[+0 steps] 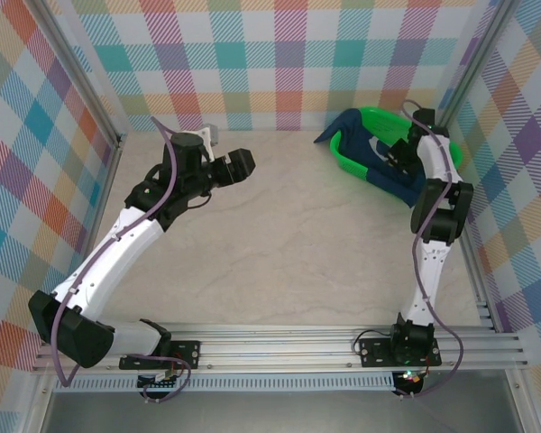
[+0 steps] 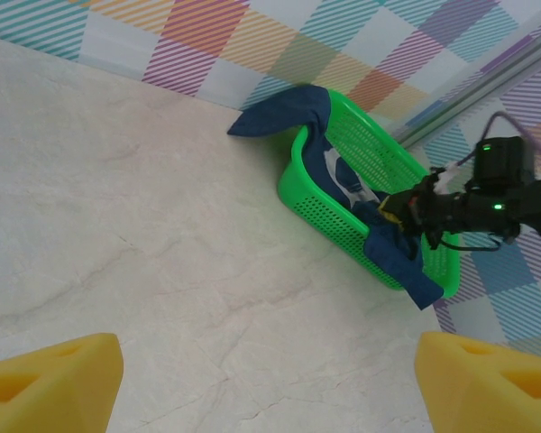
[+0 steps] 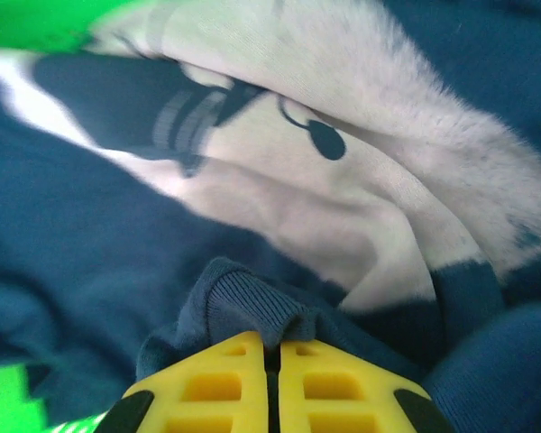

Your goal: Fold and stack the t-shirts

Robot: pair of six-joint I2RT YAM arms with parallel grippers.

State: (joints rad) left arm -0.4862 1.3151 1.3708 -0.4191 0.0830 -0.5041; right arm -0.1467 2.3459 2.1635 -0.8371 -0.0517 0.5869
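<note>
The dark navy t-shirt (image 1: pixel 389 177) lies bunched in the green mesh basket (image 1: pixel 379 120) at the back right and spills over its rim; its white cartoon print (image 3: pixel 343 162) faces the right wrist camera. My right gripper (image 3: pixel 272 347) is shut on the t-shirt's ribbed collar (image 3: pixel 243 302), inside the basket (image 2: pixel 338 194). The t-shirt (image 2: pixel 392 253) hangs over the basket's near wall in the left wrist view, under the right gripper (image 2: pixel 406 212). My left gripper (image 1: pixel 239 163) hovers over the table at back left, open and holding nothing, its yellow fingers (image 2: pixel 54 379) wide apart.
Checked fabric walls enclose the marble-patterned table (image 1: pixel 288 244) on three sides. An aluminium rail (image 1: pixel 279 347) runs along the near edge by the arm bases. Bare table lies between the two arms.
</note>
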